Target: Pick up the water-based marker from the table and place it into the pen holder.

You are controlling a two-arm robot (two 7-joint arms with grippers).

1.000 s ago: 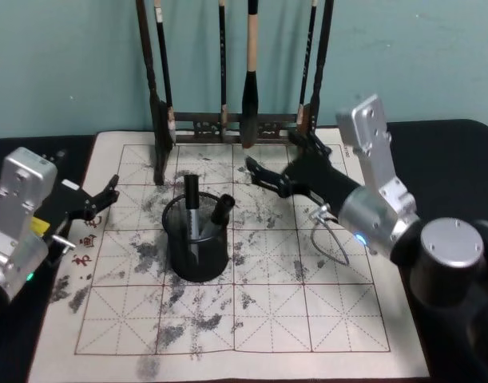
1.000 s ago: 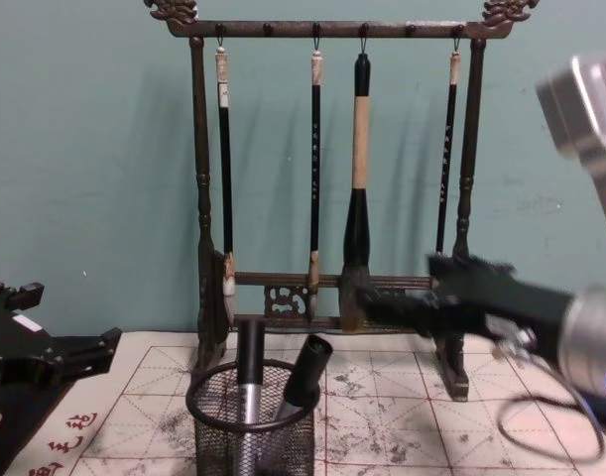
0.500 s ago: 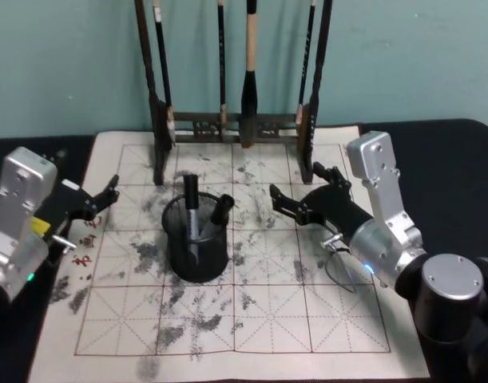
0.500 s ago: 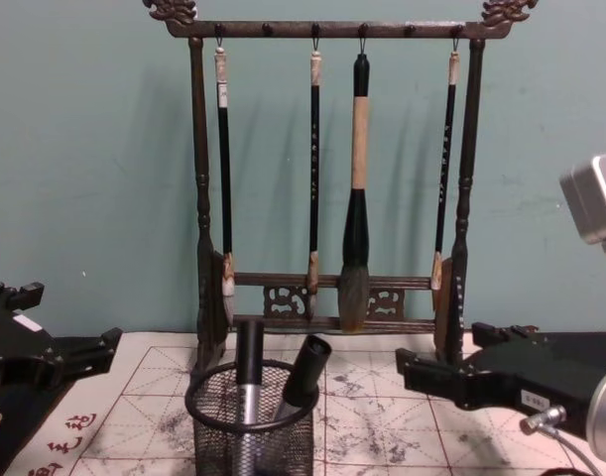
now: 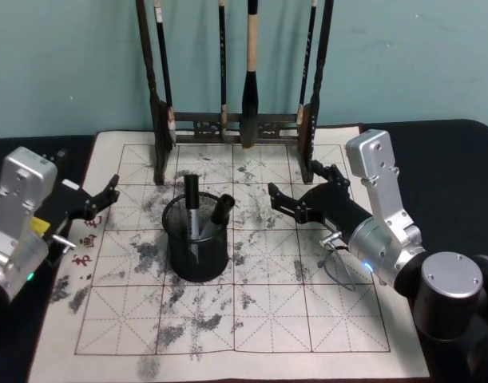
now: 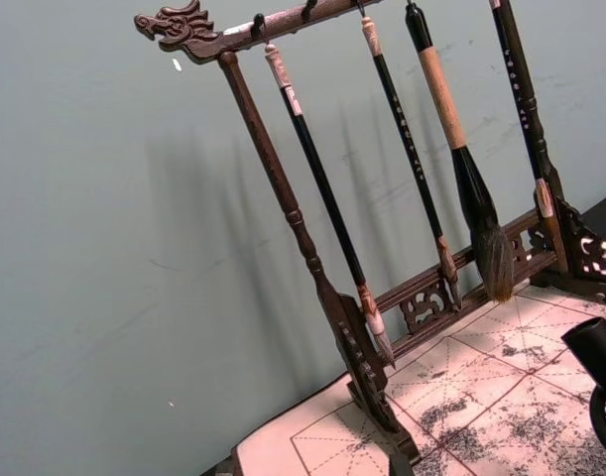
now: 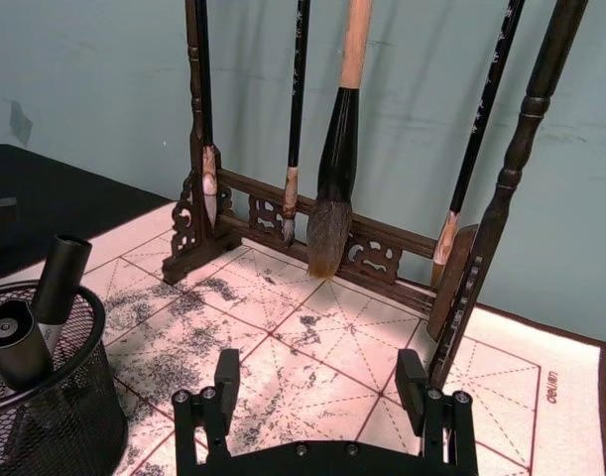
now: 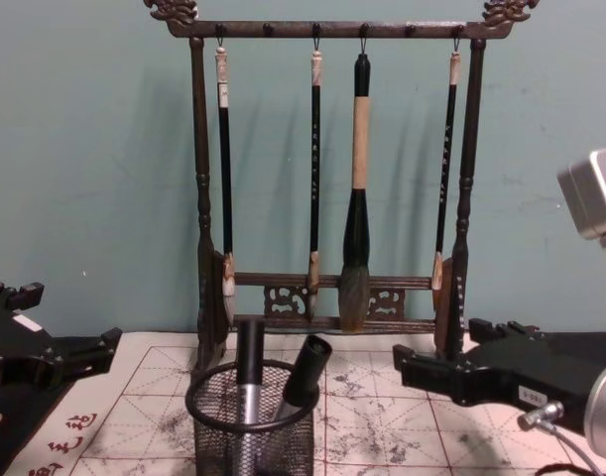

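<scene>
The round black wire-mesh pen holder (image 5: 196, 243) stood on the ink-stained, red-gridded white felt mat (image 5: 307, 319), left of the mat's middle; inside it two markers were lodged; a black-capped, grey-barrelled water-based marker (image 5: 192, 206) stood upright, and a second black marker (image 5: 222, 208) leaned to the right against the rim; in the chest view both caps rose above the solid rim (image 8: 251, 409).

The right gripper (image 5: 299, 197) hung low over the mat to the right of the pen holder, apart from it, its two black fingers (image 7: 226, 383) spread wide with nothing between them; the right wrist view showed bare mat in the gap.

The left gripper (image 5: 109, 194) was at the mat's left edge, well apart from the holder, pointing toward the mat; its fingers stood parted and empty.

Behind, at the mat's far edge, the tall dark carved wooden brush rack (image 8: 198, 198) carried four hanging calligraphy brushes (image 8: 356, 188) before a teal wall (image 8: 84, 149).
</scene>
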